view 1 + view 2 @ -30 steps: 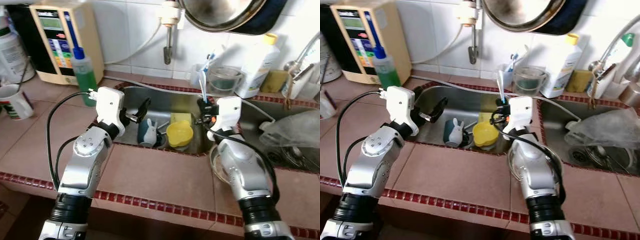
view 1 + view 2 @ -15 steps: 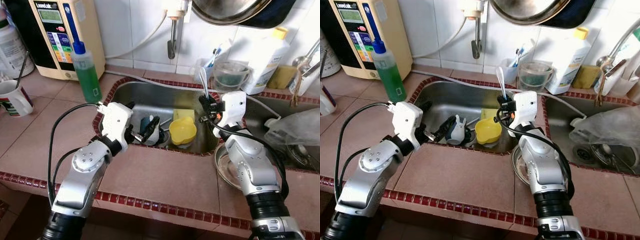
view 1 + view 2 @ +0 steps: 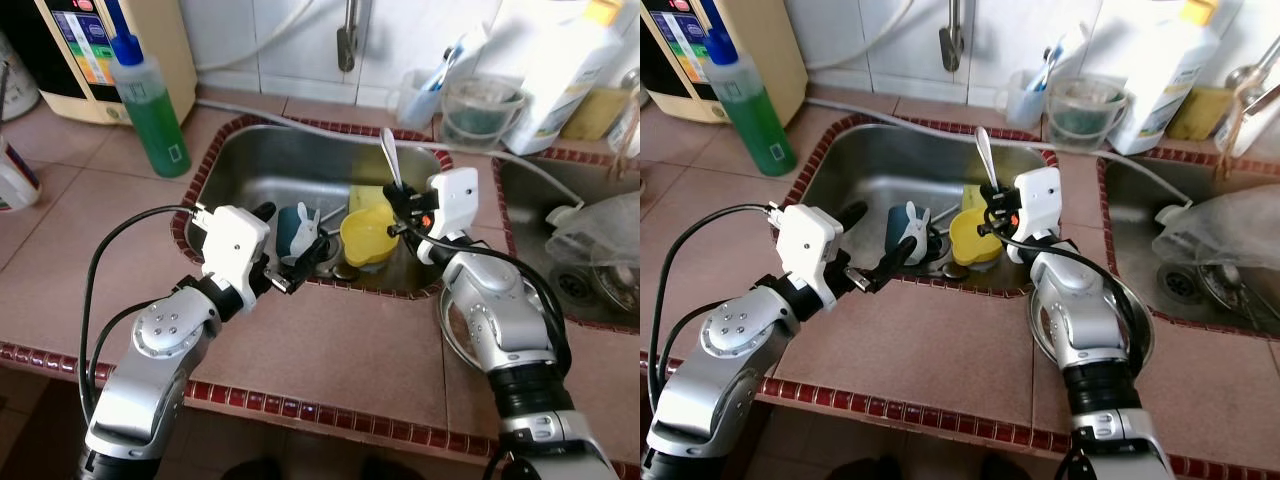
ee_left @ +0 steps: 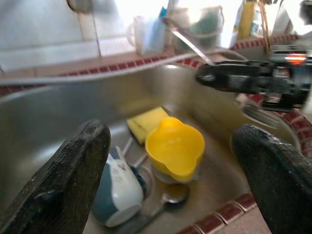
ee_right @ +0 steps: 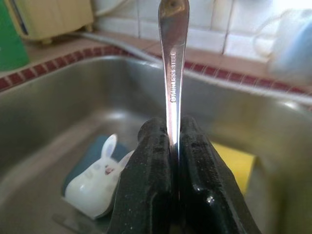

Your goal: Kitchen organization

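Right hand (image 5: 171, 146) raised over the right end of the stainless steel sink basin (image 3: 250, 170), fingers pressed together on the handle of a stainless steel spoon (image 5: 172, 63), spoon held upright with the free end of its handle stamped "stainless steel". Left hand (image 4: 170, 161) reaching over the front edge of the sink basin, fingers (image 3: 305, 262) spread wide, nothing between them, just beside a teal and white rabbit-shaped cup (image 3: 298, 228). Down in the basin: that rabbit cup lying near the front wall, a yellow plastic cup with a pouring lip (image 3: 367, 236) to its right, a yellow sponge (image 4: 147, 120) behind the yellow cup, a second metal spoon (image 4: 165, 200) lying flat on the basin floor near the front wall, below the yellow cup. On the tiled terracotta table (image 3: 330, 350), at the back left corner of the sink, a green liquid bottle with a blue cap (image 3: 150, 110). Along the back edge, a clear plastic tumbler (image 3: 480, 105) and a white plastic bottle (image 3: 560, 60). Near the front right corner of the basin, a shallow steel dish (image 3: 1140, 330) partly under the right arm.
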`<state>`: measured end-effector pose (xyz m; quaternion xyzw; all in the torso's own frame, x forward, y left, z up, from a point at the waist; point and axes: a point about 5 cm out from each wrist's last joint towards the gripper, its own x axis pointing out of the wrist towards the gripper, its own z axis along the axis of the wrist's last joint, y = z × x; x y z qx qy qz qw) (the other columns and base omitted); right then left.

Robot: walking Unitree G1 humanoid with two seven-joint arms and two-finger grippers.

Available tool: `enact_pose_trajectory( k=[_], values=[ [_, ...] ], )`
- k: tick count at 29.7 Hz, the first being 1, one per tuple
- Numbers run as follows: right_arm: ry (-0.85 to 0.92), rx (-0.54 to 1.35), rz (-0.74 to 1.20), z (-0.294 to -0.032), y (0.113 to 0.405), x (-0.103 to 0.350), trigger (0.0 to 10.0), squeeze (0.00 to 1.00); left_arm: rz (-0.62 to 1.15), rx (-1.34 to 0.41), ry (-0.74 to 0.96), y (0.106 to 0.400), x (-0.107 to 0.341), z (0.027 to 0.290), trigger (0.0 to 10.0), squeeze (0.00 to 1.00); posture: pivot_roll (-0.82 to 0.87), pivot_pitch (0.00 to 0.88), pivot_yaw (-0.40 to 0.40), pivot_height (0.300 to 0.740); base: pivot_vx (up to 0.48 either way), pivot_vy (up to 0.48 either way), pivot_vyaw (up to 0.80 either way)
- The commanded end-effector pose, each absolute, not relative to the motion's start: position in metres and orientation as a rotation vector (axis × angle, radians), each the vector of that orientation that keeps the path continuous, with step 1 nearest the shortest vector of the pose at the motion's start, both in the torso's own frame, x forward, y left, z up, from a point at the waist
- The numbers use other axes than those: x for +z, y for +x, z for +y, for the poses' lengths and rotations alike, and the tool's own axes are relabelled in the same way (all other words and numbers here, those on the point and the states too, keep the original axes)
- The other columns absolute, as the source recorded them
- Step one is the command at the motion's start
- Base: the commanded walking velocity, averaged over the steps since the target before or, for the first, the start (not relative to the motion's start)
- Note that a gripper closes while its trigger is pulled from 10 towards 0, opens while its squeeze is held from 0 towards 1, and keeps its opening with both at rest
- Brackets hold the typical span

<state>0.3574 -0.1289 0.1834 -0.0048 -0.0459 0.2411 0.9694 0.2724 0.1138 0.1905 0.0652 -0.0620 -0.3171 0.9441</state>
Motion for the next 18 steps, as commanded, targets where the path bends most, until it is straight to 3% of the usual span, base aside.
enact_pose_trajectory(
  k=[1,18],
  values=[
    [-0.007,0.509,-0.096,-0.129,0.359,0.187,10.0,0.00,-0.128,-0.673,0.133,0.268,0.193,0.110,10.0,0.00,0.02,0.283,-0.002,0.740,0.000,0.000,0.00],
    [0.167,0.775,-0.046,-0.122,0.369,0.219,10.0,0.00,-0.138,-0.675,0.109,0.267,0.204,0.103,10.0,0.00,0.01,0.287,-0.023,0.740,0.000,0.000,0.00]
  ],
)
